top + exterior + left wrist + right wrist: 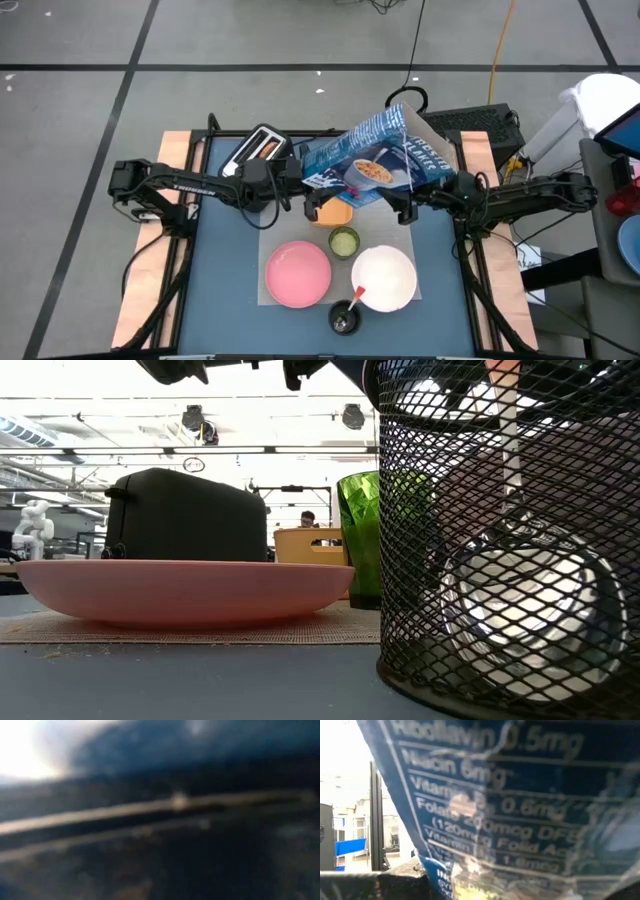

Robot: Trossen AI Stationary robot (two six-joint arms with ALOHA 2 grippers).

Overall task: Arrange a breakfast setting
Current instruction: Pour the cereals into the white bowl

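The blue cereal box (375, 160) is held tilted in the air above the orange tray (335, 212), between my two grippers. My left gripper (303, 190) is at the box's left end and my right gripper (405, 205) is under its right part. The box fills the right wrist view (520, 805). The pink plate (297, 273), the white bowl (384, 277) and the green cup (343, 241) rest on a beige mat. The red-handled spoon (357, 294) stands in a black mesh holder (345, 317). The dark-red fruit is not in view. My left gripper is on the box's left end (315, 178), coming level from the table's left. The box hides only part of the fingers. My right gripper is at the box's lower right edge (412, 188), coming from the table's right. The box hides only part of its fingers too. The box is lifted clear and tilted.
The black-and-silver toaster (262, 147) stands at the far left behind the box, with toast in its slot. In the low view the mesh holder (510, 530) is nearest the near edge, and the plate (180, 585) and cup (365, 540) stand behind it.
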